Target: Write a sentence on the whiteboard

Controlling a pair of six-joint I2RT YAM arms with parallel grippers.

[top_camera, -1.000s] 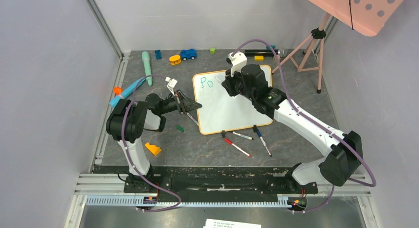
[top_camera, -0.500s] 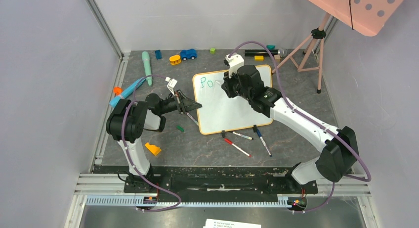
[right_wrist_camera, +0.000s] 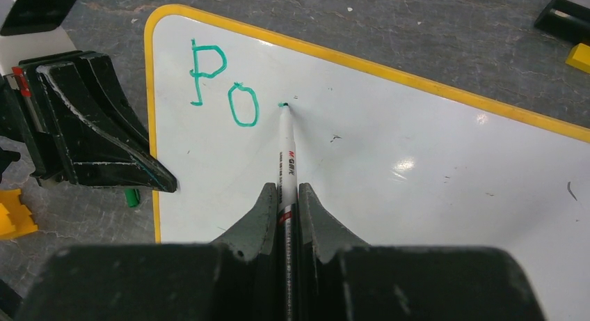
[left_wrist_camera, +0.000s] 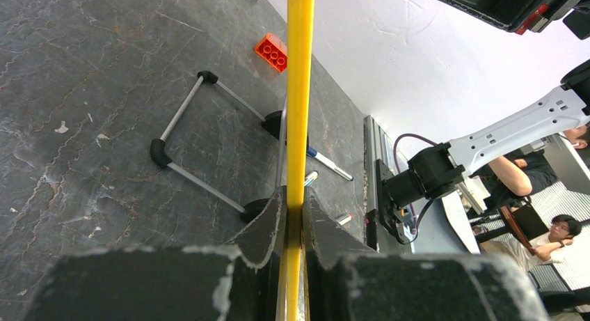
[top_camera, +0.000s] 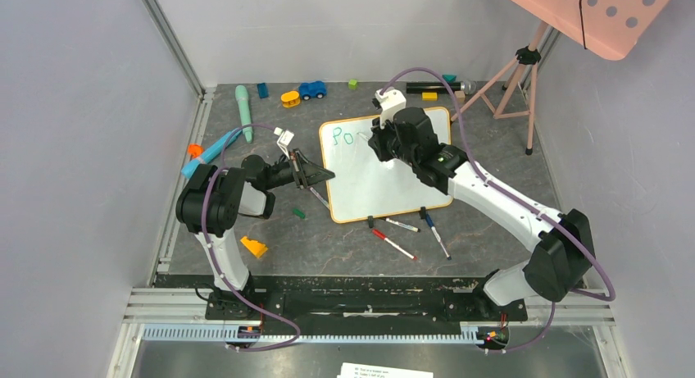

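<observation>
The whiteboard (top_camera: 385, 185), white with a yellow frame (left_wrist_camera: 300, 91), stands propped at a slant on the dark table. My left gripper (top_camera: 322, 175) is shut on its left edge, and the frame runs between the jaws of the left gripper (left_wrist_camera: 293, 196). My right gripper (right_wrist_camera: 286, 190) is shut on a white marker (right_wrist_camera: 285, 154). The marker's green tip (right_wrist_camera: 282, 105) touches the board just right of the sentence's first teal letters "Po" (right_wrist_camera: 224, 85). From above, the right wrist (top_camera: 402, 136) covers the board's upper middle, beside those letters "Po" (top_camera: 344, 137).
Three loose markers (top_camera: 393, 244) (top_camera: 437, 234) (top_camera: 402, 225) lie by the board's near edge and black clip feet (top_camera: 423, 213). A green cap (top_camera: 298, 213), an orange wedge (top_camera: 254, 247), a teal toy (top_camera: 243, 111), a blue car (top_camera: 311, 89) and a pink tripod (top_camera: 512, 75) surround it.
My right gripper has shifted the marker a little to the right of the "o" and set its tip down there. The left gripper has kept its hold on the board's edge.
</observation>
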